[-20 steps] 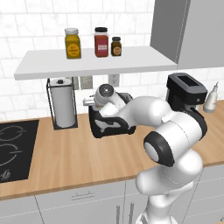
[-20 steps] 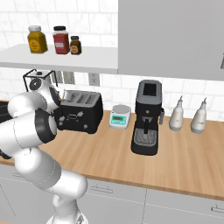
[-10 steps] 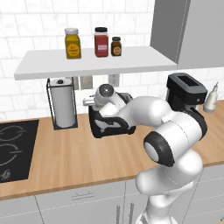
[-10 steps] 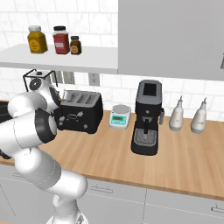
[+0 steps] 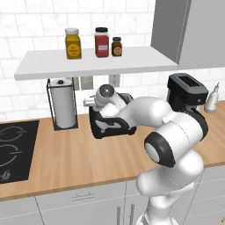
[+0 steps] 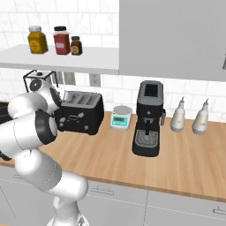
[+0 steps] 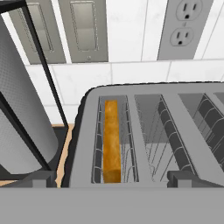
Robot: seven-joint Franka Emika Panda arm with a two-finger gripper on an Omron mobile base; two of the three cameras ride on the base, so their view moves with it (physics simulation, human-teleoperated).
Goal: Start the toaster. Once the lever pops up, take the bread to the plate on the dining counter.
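The black toaster (image 5: 112, 126) (image 6: 82, 115) stands on the wood worktop against the tiled wall. In the hand view I look down into the toaster (image 7: 144, 131). The bread (image 7: 111, 140), its golden-brown crust edge up, sits in the left slot. My gripper (image 7: 113, 178) hangs open just above the toaster's near edge, one fingertip on each side of the bread's slot. From the base views the gripper (image 5: 91, 103) (image 6: 66, 96) hovers over the toaster's top. I cannot make out the lever. The plate and the dining counter are out of view.
A paper towel roll (image 5: 63, 107) (image 7: 22, 127) in a black wire holder stands close to the toaster's left. A coffee machine (image 6: 149, 117), a small scale (image 6: 121, 118) and two white bottles (image 6: 178, 115) stand to its right. A shelf (image 5: 94, 61) with jars hangs overhead. A black hob (image 5: 13, 149) lies at the left.
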